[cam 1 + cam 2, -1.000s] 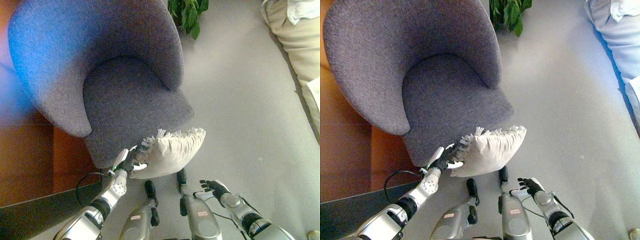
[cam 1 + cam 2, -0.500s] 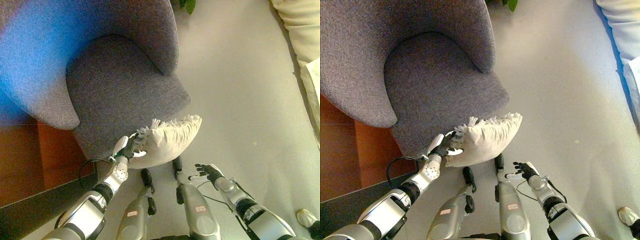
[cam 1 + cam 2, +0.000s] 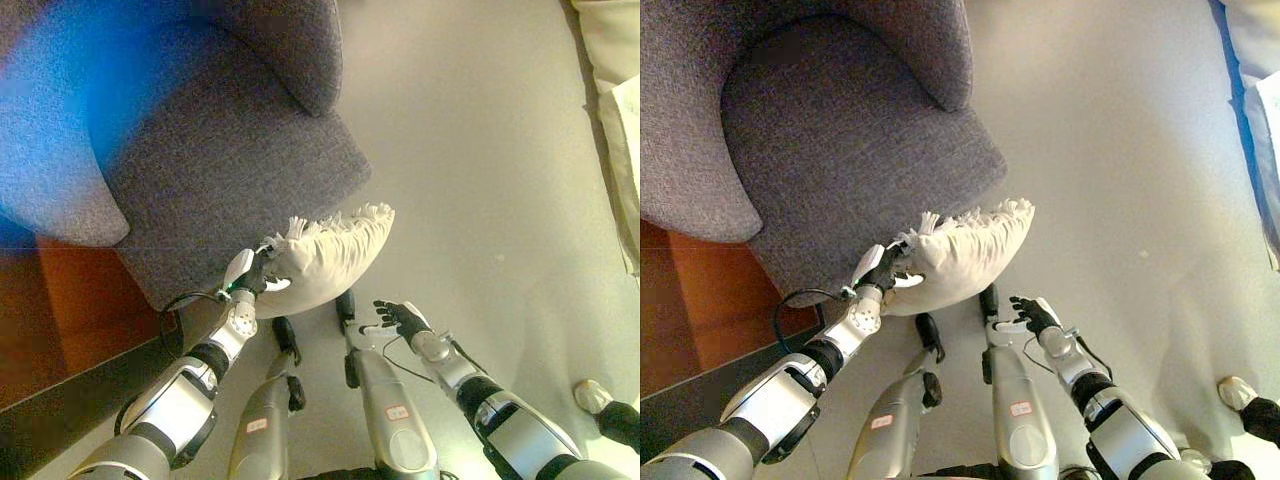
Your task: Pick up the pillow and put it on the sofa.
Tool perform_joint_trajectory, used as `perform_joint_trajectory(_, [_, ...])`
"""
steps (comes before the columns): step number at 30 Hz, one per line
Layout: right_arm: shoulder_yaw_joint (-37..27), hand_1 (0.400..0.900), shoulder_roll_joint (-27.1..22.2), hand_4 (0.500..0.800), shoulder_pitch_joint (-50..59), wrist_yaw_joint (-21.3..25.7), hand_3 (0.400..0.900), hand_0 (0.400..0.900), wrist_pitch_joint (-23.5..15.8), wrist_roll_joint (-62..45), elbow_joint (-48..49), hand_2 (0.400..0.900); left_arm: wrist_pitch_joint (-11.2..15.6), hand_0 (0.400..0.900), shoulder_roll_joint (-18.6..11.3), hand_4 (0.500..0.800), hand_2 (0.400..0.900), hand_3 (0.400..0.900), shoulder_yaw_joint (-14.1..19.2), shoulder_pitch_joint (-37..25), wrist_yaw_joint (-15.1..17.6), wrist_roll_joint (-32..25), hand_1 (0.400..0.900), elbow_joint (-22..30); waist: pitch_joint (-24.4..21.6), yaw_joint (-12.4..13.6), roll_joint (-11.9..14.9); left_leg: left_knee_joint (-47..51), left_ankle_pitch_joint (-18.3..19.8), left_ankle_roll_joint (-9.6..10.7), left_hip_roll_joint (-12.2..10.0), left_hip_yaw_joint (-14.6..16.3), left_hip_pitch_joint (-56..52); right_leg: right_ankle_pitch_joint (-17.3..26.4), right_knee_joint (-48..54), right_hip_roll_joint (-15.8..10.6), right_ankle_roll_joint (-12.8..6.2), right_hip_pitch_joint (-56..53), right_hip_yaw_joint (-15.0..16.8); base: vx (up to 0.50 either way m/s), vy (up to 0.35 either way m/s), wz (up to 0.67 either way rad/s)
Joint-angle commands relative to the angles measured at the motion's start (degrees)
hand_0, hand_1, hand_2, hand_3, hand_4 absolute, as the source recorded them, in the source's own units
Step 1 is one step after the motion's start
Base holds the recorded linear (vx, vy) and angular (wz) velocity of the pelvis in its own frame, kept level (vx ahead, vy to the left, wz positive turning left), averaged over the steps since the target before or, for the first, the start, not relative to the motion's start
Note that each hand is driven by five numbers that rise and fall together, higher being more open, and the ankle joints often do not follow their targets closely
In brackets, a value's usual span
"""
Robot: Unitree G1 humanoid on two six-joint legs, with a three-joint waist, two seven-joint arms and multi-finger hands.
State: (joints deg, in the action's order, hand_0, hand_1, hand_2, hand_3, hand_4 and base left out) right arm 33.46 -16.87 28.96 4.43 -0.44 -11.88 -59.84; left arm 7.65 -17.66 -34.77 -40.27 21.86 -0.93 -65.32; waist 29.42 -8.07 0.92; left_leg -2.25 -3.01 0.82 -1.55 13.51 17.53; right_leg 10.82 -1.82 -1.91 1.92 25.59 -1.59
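The left hand (image 3: pixel 883 274) has its fingers spread at the fringed corner of the cream fabric pillow (image 3: pixel 962 258), which rests against the front edge of the grey upholstered tub armchair (image 3: pixel 855 160). The right hand (image 3: pixel 1031 314) hangs below, fingers spread, empty. A person's shoe (image 3: pixel 1236 392) shows on the pale floor (image 3: pixel 1120 180) at lower right.

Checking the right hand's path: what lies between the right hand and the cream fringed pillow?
Only bare grey floor separates the open right hand from the cream fringed pillow, seen in both eye views. The left hand is open at the pillow's other end.
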Motion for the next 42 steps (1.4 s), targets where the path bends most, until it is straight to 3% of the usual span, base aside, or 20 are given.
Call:
perform_joint_trajectory(1, [1.52, 0.900, -0.48, 0.800, 1.13, 0.73, 0.900, 0.900, 0.15, -2.05, 3.50, 0.900, 1.29, 0.900, -1.79, 0.800, 0.900, 0.900, 0.99, -5.51, 2.41, -1.46, 0.900, -1.17, 0.38, -1.40, 2.38, -8.43, 1.23, 3.39, -2.84, -1.07, 7.34, -3.91, -5.74, -3.32, -7.40, 4.54, 2.04, -0.01, -0.044, 0.00])
perform_joint_trajectory(10, [1.78, 0.900, -0.33, 0.800, 1.24, 1.24, 0.900, 0.900, 0.20, -3.20, 4.92, 0.900, 0.54, 0.900, -1.58, 0.800, 0.900, 0.900, 0.47, -8.01, 1.12, -3.34, 0.900, -0.60, 0.38, -2.10, 2.83, -9.04, 1.06, 3.74, -3.33, -1.03, 9.62, -3.56, -6.27, -3.22, -7.53, 6.79, 1.95, 0.00, -0.017, 0.00])
perform_joint_trajectory(20, [2.40, 0.900, -0.49, 0.800, 1.23, 2.13, 0.900, 0.900, 0.67, -4.64, 8.45, 0.900, -0.69, 0.900, -1.19, 0.800, 0.900, 0.900, 0.93, -11.14, 1.96, -4.88, 0.900, -1.57, 0.38, -3.12, 3.64, -9.77, 0.72, 3.93, -3.75, -1.07, 12.36, -2.97, -7.03, -2.84, -7.61, 9.50, 2.20, 0.00, -0.011, 0.00])
perform_joint_trajectory(21, [2.54, 0.900, -0.39, 0.800, 1.28, 2.34, 0.900, 0.900, 0.91, -4.78, 8.93, 0.900, -0.73, 0.712, -1.18, 0.687, 0.712, 0.712, 0.91, -11.58, 1.93, -4.88, 0.712, -1.77, 0.38, -3.25, 3.82, -9.86, 0.70, 3.95, -3.79, -1.08, 12.66, -2.84, -7.03, -2.81, -7.61, 9.77, 2.19, -0.01, -0.045, -0.01])
perform_joint_trajectory(22, [2.66, 0.900, -0.35, 0.800, 1.25, 2.49, 0.900, 0.900, 0.97, -4.91, 9.30, 0.900, -0.75, 0.712, -1.14, 0.687, 0.712, 0.712, 0.88, -11.93, 2.03, -4.84, 0.712, -1.94, 0.38, -3.37, 3.95, -9.93, 0.66, 3.98, -3.81, -1.08, 12.96, -2.70, -7.00, -2.77, -7.59, 10.04, 2.21, -0.01, -0.042, 0.00])
perform_joint_trajectory(23, [2.75, 0.900, -0.35, 0.800, 1.27, 2.56, 0.900, 0.900, 1.09, -5.01, 9.57, 0.900, -0.78, 0.500, -1.15, 0.560, 0.500, 0.500, 0.89, -12.21, 2.13, -4.96, 0.500, -2.02, 0.38, -3.46, 4.03, -9.92, 0.61, 4.01, -3.84, -1.07, 13.11, -2.61, -6.94, -2.74, -7.59, 10.19, 2.24, -0.01, -0.033, -0.01])
perform_joint_trajectory(24, [2.90, 0.900, -0.32, 0.800, 1.32, 2.64, 0.900, 0.900, 1.36, -5.06, 9.97, 0.900, -0.84, 0.400, -1.19, 0.500, 0.400, 0.400, 1.03, -12.67, 2.14, -5.22, 0.400, -2.10, 0.38, -3.60, 4.14, -9.77, 0.55, 4.05, -3.87, -1.04, 13.19, -2.51, -6.83, -2.67, -7.59, 10.31, 2.28, 0.00, 0.000, 0.00])
perform_joint_trajectory(42, [3.00, 0.900, -1.15, 0.800, 0.45, 2.84, 0.900, 0.900, 0.73, -5.32, 11.02, 0.900, -0.79, 0.400, -1.90, 0.500, 0.400, 0.400, 1.39, -14.45, 1.61, -6.94, 0.400, -2.68, 0.38, -4.17, 3.82, -9.82, 0.37, 4.29, -3.91, -1.19, 14.03, -2.09, -6.73, -3.04, -7.54, 11.34, 2.17, 0.00, 0.000, 0.00])
